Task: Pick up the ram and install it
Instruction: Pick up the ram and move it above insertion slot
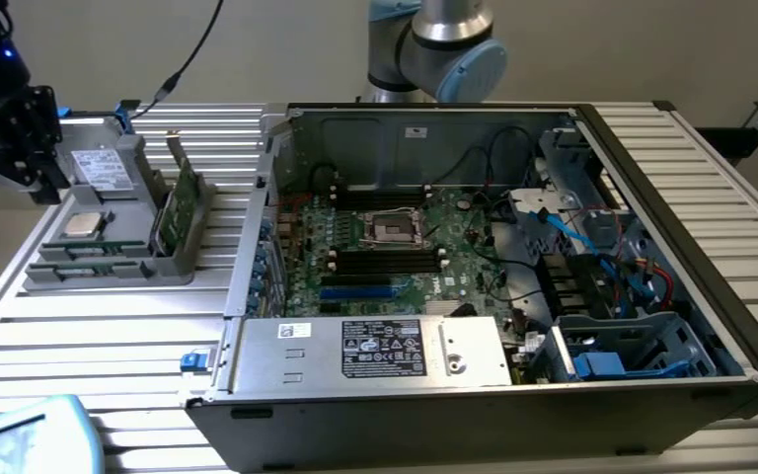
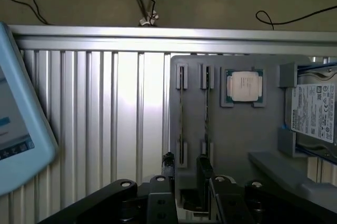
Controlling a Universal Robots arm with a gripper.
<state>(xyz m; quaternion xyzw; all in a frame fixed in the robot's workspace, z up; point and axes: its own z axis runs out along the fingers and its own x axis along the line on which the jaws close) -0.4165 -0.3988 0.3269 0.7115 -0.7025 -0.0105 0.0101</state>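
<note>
The pincer (image 2: 186,174) hangs spread and empty over the grey tray (image 2: 237,140) on the surface (image 2: 105,119); the ram (image 2: 181,119) stands on edge in its slot, a second stick (image 2: 206,113) just beside; best centre the jaws on one stick, clear of its neighbour.
</note>
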